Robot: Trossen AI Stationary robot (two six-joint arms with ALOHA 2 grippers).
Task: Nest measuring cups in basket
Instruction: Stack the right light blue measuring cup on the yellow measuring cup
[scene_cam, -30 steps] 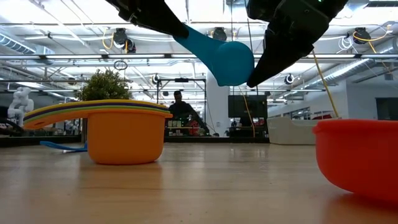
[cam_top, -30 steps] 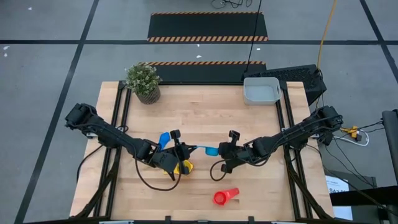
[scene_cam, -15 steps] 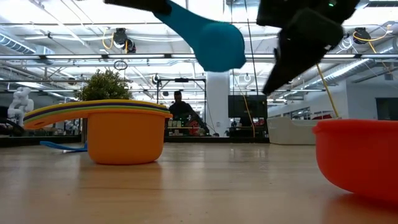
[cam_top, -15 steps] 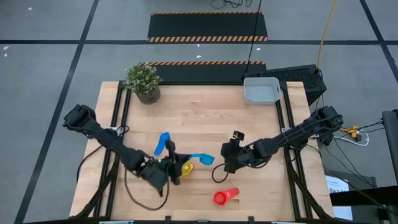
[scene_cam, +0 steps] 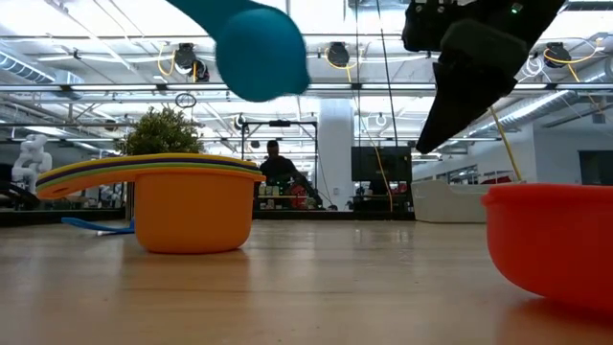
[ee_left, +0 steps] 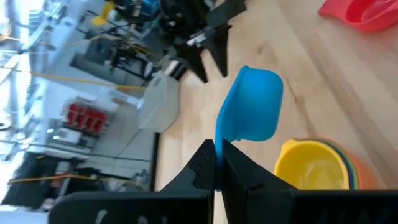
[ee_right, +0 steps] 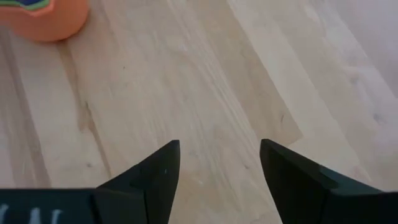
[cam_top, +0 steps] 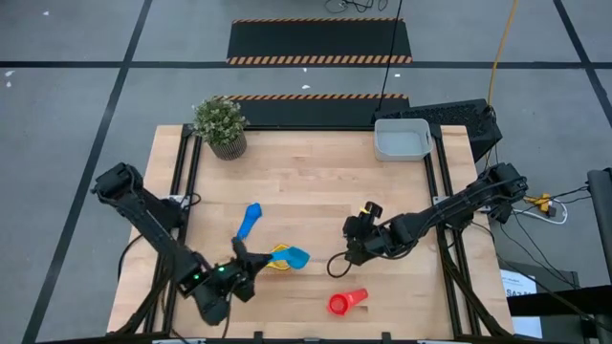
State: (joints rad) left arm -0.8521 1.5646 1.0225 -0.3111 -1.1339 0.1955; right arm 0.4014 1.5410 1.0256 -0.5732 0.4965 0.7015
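Observation:
My left gripper [cam_top: 251,268] is shut on a light-blue measuring cup [cam_top: 295,256] that hangs in the air just right of a nested stack of cups, yellow innermost and orange outermost [cam_top: 279,256]. In the low view the cup [scene_cam: 255,46] floats above the orange stack [scene_cam: 188,209]. A second blue cup [cam_top: 251,220] lies on the table behind the stack. A red cup [cam_top: 346,303] sits upright near the front edge. My right gripper [cam_top: 360,232] hovers open to the right of the stack, with nothing between its fingers [ee_right: 163,170]. The grey basket [cam_top: 402,139] stands at the far right. My left gripper pinches the light-blue cup's handle [ee_left: 217,140] between its two fingers, at the handle's free end. The fingers come nearly level from the table's near-left side and lie along the handle. The bowl [ee_left: 252,106] sticks out past the fingertips, lifted clear of table and stack.
A potted green plant [cam_top: 221,125] stands at the far left corner. Bare wood lies between the stack and the basket. A black cable [cam_top: 337,265] loops under my right arm.
My left gripper has swung toward the table's near-left corner, rolling as it went. It has carried the light-blue cup away from my right gripper to the nested stack. My right gripper has stayed in place, and the cup no longer touches it.

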